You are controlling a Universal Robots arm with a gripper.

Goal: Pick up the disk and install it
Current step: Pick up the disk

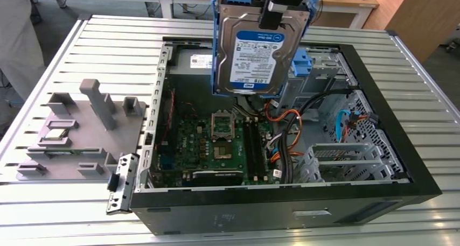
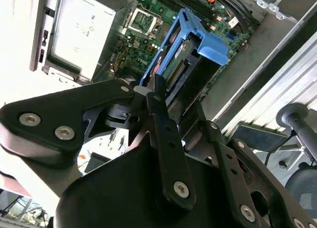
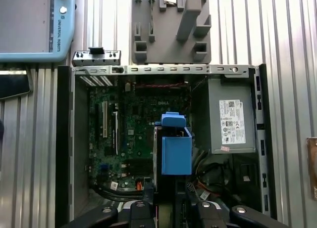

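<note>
The disk (image 1: 256, 55) in the hand (image 1: 276, 14) over the computer case (image 1: 287, 205), fixture (image 1: 85, 125) beside it at the exterior view's left.

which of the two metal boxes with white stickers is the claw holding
The disk, the silver drive in a blue frame: the claw grips it upright above the open case. The grey power supply sits inside the case.

the disk (image 1: 257, 57) is a silver hard drive with a white and blue label, clipped in a blue plastic carrier (image 3: 176, 151). it's up in the air, standing on end, label side facing the exterior view. the gripper (image 1: 274, 17) pinches its upper end. it hangs over the open computer case (image 1: 287, 203), roughly above the board inside, not touching anything in there.
</note>
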